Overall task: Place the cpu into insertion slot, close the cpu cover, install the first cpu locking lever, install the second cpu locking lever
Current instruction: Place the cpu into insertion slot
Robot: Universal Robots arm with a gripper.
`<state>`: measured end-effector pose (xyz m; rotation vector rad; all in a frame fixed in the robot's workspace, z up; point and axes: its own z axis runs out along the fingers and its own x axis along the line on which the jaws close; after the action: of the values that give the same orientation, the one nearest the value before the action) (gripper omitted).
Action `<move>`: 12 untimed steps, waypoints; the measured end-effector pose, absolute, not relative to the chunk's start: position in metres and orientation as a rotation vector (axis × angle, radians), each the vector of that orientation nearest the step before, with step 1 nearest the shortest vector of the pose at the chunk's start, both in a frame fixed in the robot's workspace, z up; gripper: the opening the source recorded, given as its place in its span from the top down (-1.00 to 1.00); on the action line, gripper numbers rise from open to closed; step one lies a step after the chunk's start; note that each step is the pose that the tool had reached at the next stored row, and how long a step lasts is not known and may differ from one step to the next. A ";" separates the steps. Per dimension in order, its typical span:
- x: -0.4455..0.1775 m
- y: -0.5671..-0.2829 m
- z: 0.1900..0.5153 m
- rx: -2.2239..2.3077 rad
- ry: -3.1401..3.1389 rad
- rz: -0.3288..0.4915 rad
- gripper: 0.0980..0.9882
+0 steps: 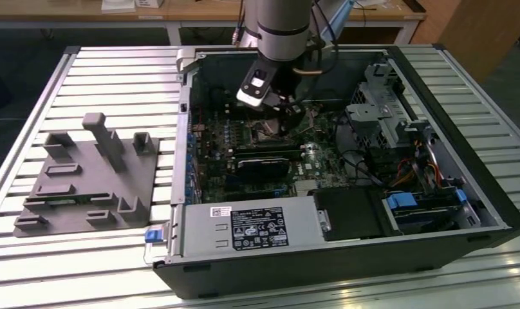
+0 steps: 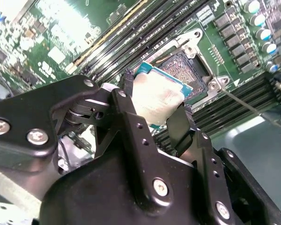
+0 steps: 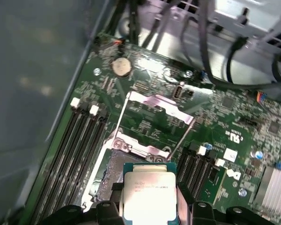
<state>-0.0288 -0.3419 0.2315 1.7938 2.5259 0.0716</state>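
Exterior view: a grey moulded fixture (image 1: pixel 88 177) lies near the tabletop's (image 1: pixel 114 84) edge on the exterior view's left. The open computer case (image 1: pixel 329 264) takes the middle and right, with the arm (image 1: pixel 282 26) reaching down into it. Second wrist view: the claw (image 2: pixel 157 96) pinches the cpu (image 2: pixel 152 103) by two opposite edges, tilted over a corner of the insertion slot (image 2: pixel 185 70), not seated. First wrist view: the cpu cover (image 3: pixel 154 105) stands swung open beyond the slot.
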 end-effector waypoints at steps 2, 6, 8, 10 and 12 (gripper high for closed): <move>-0.029 -0.342 0.231 1.835 2.495 0.070 0.01; -0.029 -0.342 0.230 1.897 2.447 0.069 0.01; -0.029 -0.341 0.229 1.918 2.430 0.068 0.01; -0.029 -0.340 0.229 1.936 2.415 0.067 0.01; -0.029 -0.339 0.228 1.955 2.400 0.067 0.01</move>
<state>-0.0288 -0.3386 0.2285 1.9550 2.3997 0.0669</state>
